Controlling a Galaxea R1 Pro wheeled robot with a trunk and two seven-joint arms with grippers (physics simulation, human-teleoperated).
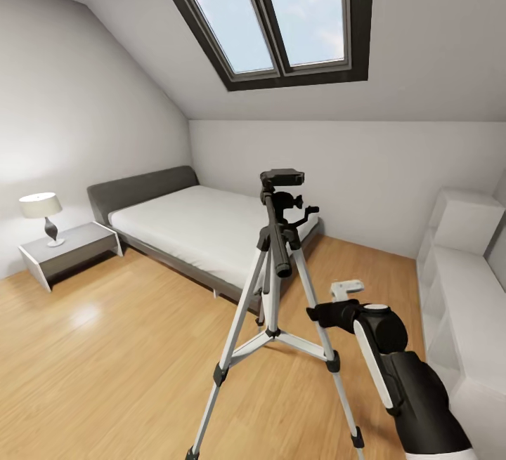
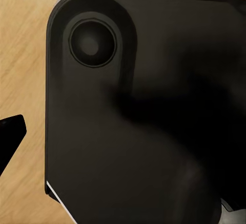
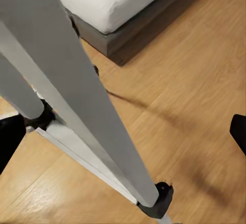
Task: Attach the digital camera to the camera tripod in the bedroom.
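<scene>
Bedroom floor of pale wood carries the camera tripod point(image 1: 280, 284) at centre, standing before the bed point(image 1: 204, 225) with its head bare, awaiting the digital camera you cannot see; your right gripper point(image 3: 123, 137), fingers spread, passes its leg at five o'clock.

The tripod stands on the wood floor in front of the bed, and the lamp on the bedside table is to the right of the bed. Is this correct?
Not quite. In the head view the lamp on the bedside table is left of the bed, not right. The tripod does stand on the wood floor before the bed.
</scene>
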